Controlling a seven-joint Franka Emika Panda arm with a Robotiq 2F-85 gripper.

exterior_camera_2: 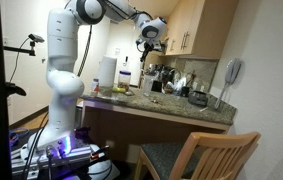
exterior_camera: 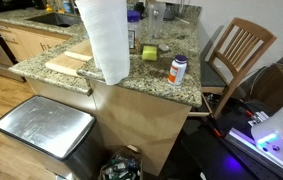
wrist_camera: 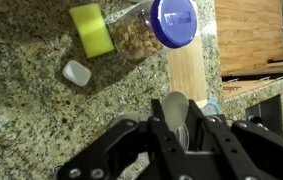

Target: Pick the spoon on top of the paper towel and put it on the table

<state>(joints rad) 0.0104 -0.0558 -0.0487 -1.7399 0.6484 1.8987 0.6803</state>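
The pincer point(wrist_camera: 178, 128) is gripping the spoon point(wrist_camera: 174, 102) high above the granite bench point(wrist_camera: 31, 110). Beyond it, a blue-lidded jar point(wrist_camera: 151, 25), a green sponge point(wrist_camera: 91, 29) and a white cap point(wrist_camera: 77, 72) are sitting. The paper towel point(exterior_camera_2: 106, 72) is standing well apart.

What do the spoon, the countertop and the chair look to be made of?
Spoon: pale grey and smooth; metal or plastic, the wrist view leaves it open.
Countertop: speckled brown-grey stone with a polished look, probably granite.
Chair: light honey-brown varnished wood, with a slatted back.
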